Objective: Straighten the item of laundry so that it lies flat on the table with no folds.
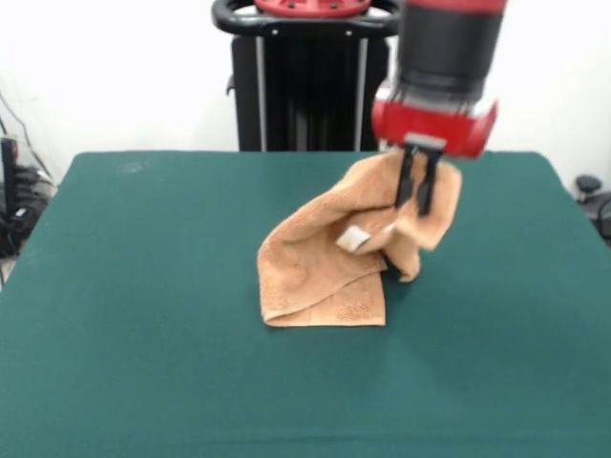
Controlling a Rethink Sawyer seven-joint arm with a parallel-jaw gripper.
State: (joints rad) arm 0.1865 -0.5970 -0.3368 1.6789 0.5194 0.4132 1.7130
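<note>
The tan towel [325, 272] lies partly on the green table [143, 315] near the middle. Its upper right part is lifted off the cloth and hangs in folds. A small white label [354, 239] shows on the raised part. My gripper [416, 202] comes down from above at the right and is shut on the towel's raised edge, with the black fingers [426, 186] pinching the fabric. The lower left part of the towel still rests on the table, folded over on itself.
The robot's black pedestal [305, 86] stands at the table's far side. Cables and dark gear [19, 200] sit off the table's left edge, and a dark object [594, 196] off its right edge.
</note>
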